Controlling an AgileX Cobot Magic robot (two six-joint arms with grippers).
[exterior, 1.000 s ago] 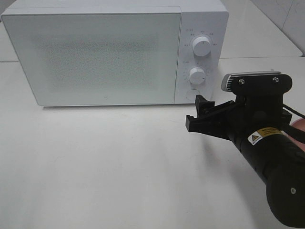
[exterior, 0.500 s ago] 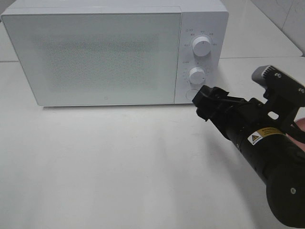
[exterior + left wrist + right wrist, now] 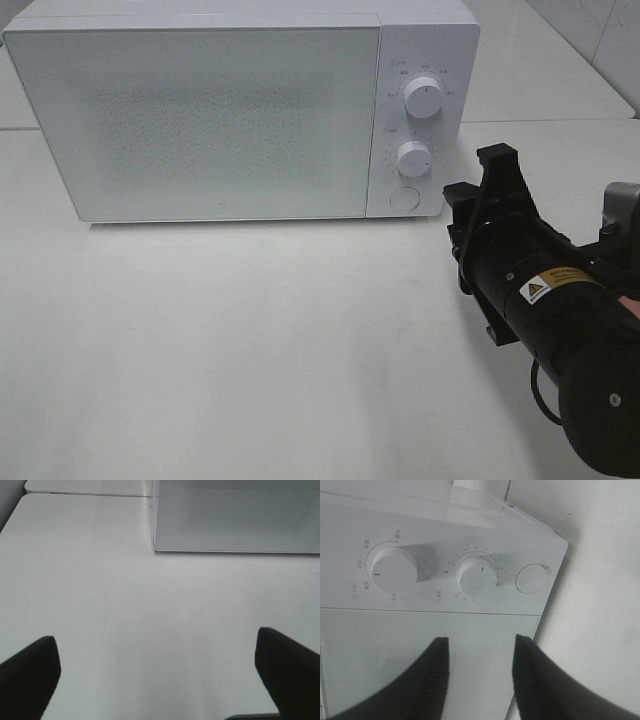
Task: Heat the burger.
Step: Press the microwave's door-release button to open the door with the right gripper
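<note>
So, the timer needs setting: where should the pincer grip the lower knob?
Pinch the lower knob by its round rim, opposite sides, coming straight at the front of the microwave. It is a short cylinder proud of the panel; likely only its sides offer grip.

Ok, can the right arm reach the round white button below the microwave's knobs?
Probably yes: the right gripper hangs beside the white microwave, with nothing between it and the round white button.

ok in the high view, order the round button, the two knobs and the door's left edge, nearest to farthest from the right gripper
From the right gripper:
1. lower knob and round button, low on the panel, too close to call
2. upper knob, high on the panel
3. door's left edge, far left
</note>
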